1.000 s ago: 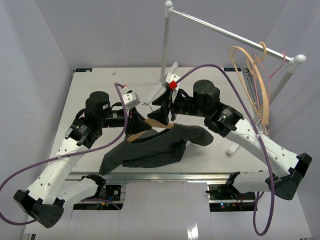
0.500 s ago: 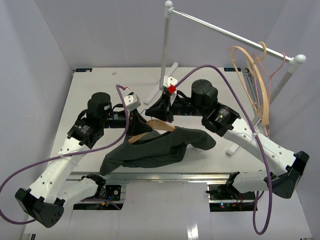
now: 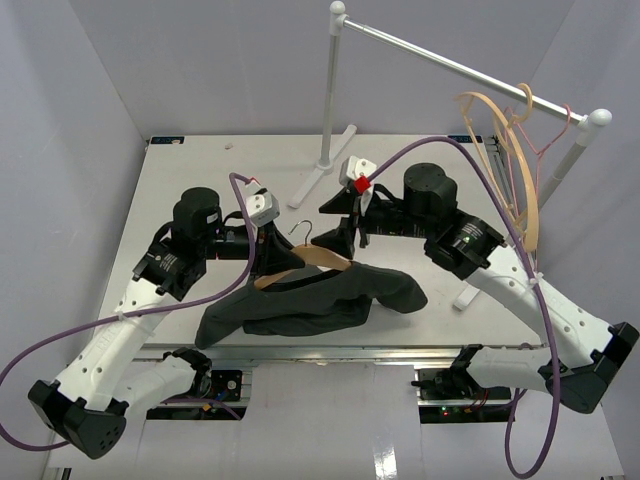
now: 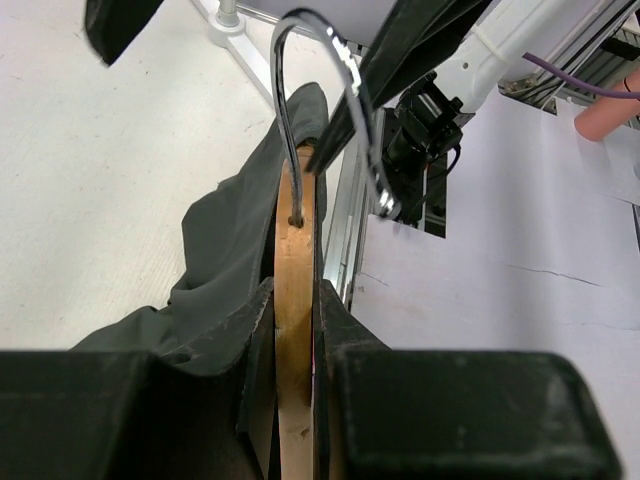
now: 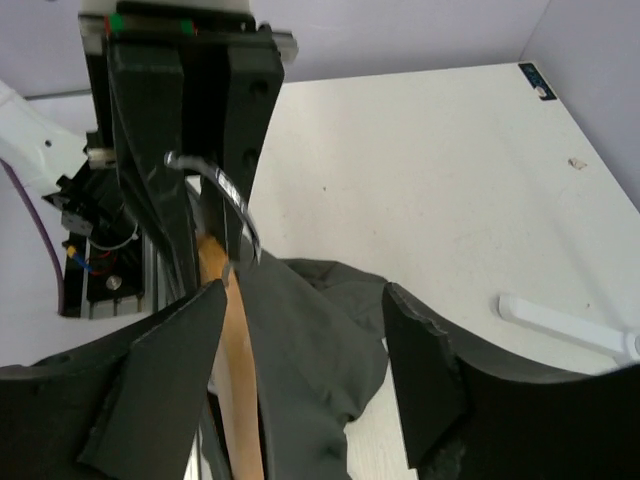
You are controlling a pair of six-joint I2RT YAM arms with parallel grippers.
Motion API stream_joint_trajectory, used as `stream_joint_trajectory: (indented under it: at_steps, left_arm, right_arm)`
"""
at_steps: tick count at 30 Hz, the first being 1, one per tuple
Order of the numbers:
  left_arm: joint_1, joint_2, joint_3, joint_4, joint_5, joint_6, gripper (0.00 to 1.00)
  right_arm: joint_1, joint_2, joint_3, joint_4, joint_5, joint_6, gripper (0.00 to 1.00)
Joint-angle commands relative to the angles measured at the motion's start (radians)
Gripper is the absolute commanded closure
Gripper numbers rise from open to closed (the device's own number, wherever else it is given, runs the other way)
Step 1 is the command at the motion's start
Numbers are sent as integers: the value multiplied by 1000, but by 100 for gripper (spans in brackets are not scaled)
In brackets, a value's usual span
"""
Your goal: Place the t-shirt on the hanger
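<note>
The left arm (image 3: 130, 310) reaches in low from the near-left corner, its left gripper (image 4: 297, 300) clamped narrow on the one wooden hanger (image 3: 320, 258), which stands on edge with its metal hook (image 4: 330, 60) pointing away from the wrist. The single dark t-shirt (image 3: 300, 305) lies bunched along the table's (image 3: 200, 170) near edge, draped against the hanger's lower part. The right arm (image 3: 520, 290) bends in from the right, its right gripper (image 5: 302, 295) spread wide beside the hanger's top edge, while on the rail (image 3: 450, 65) hang what look like two tan hangers (image 3: 500, 150) and one pink hanger (image 3: 545, 150).
</note>
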Motion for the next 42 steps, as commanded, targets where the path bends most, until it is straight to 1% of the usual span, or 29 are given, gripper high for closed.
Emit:
stream_joint_trajectory:
  at_steps: [1,3,7,10,14,17,21,25,27,28,30,31,35,36,37,38,39,40,41,42]
  left_arm:
    - [-2,-84,-30,21,68,41,100]
    - [-2,-120,-49,50,70,26,100]
    - [-2,-128,-38,48,74,18,100]
    - [-2,-122,-27,47,87,17,100]
    - [-2,-114,-15,43,88,23,100]
    - [-2,-112,-5,39,85,30,100]
    - [-2,-98,9,39,79,40,100]
    - [-2,-69,19,47,74,47,100]
    - [-2,-63,18,50,80,49,100]
    - [-3,-65,15,50,78,50,100]
    - [-2,-74,2,61,69,49,100]
    - [-2,-78,1,64,63,46,100]
    - [-2,-76,21,79,3,-1,99]
    - [-2,-74,23,88,-3,-16,96]
    - [-2,-72,24,101,-20,-30,89]
    - [-2,-70,28,111,-37,-39,79]
    - [-2,-66,34,116,-61,-56,61]
    - [-2,-59,39,121,-93,-84,37]
    - [-2,-54,47,124,-119,-100,23]
    - [-2,-50,55,124,-149,-108,17]
  right_arm:
    - [-19,-77,-66,-161,-124,-71,24]
    - [-17,-106,-116,-191,-145,-83,21]
    - [-19,-142,-182,-213,-175,-74,20]
    - [-17,-158,-200,-218,-178,-75,20]
    - [-17,-147,-198,-234,-190,-62,24]
    - [-17,-141,-212,-249,-194,-54,33]
    - [-17,-137,-221,-242,-197,-28,54]
    - [-17,-122,-231,-240,-161,-16,54]
    - [-17,-123,-240,-229,-147,-13,60]
    - [-17,-123,-241,-227,-146,-10,67]
    - [-17,-119,-235,-225,-123,1,90]
    - [-17,-124,-235,-220,-114,9,92]
    - [-16,-156,-242,-182,-78,35,92]
    - [-17,-163,-240,-180,-75,36,92]
    - [-17,-170,-239,-174,-74,43,92]
    - [-17,-176,-238,-170,-73,49,92]
    - [-17,-182,-239,-165,-69,57,92]
    - [-17,-188,-241,-157,-59,70,92]
    - [-17,-192,-241,-152,-45,79,92]
    - [-17,-194,-242,-151,-28,88,92]
